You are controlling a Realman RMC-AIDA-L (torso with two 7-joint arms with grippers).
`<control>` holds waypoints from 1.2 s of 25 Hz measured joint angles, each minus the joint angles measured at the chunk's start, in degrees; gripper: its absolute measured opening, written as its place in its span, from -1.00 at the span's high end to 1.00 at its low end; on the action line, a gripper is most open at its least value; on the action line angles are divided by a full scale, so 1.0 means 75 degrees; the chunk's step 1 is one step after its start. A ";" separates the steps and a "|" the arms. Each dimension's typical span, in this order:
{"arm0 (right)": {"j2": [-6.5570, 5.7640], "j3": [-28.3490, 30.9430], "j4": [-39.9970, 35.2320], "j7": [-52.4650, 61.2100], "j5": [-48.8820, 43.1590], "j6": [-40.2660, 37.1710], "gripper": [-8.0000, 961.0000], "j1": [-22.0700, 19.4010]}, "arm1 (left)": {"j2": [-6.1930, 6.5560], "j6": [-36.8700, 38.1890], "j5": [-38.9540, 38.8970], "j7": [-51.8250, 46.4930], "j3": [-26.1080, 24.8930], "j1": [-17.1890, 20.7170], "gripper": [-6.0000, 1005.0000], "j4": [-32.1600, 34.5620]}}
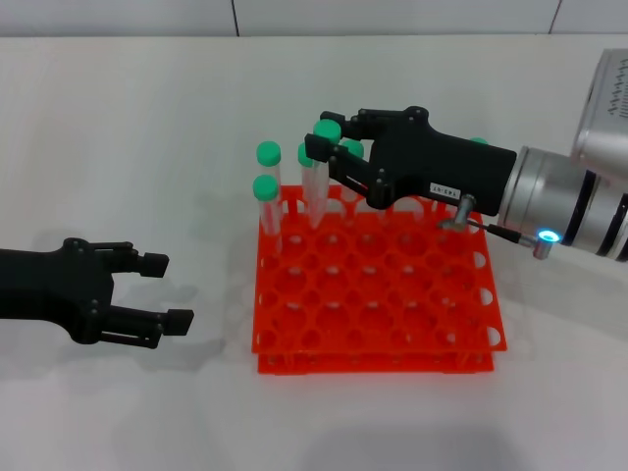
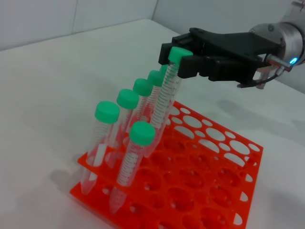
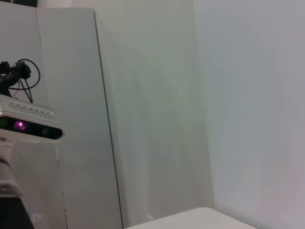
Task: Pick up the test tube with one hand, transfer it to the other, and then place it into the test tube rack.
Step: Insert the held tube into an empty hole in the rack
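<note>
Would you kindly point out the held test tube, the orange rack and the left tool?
test tube (image 2: 170, 90), left wrist view, on its clear graduated body.
test tube rack (image 1: 378, 294), head view, on its top grid.
left tool (image 1: 162, 289), head view, midway between its fingertips.

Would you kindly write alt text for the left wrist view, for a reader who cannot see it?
The right gripper, shut on the green-capped test tube, holds it tilted over the back rows of the orange test tube rack on a white table. Other green-capped tubes already stand in the rack's holes.
</note>
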 joint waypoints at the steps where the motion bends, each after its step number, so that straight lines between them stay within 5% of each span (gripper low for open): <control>1: -0.0001 -0.0003 0.0000 0.0004 0.0001 0.0000 0.44 0.0003 | 0.0000 0.0000 -0.0001 -0.0001 -0.0001 0.0002 -0.77 -0.0003; 30: -0.0001 -0.0133 -0.0009 0.0148 0.0000 0.0262 0.44 0.0105 | 0.0024 0.0090 0.0005 0.0011 -0.0023 -0.0006 -0.77 -0.0038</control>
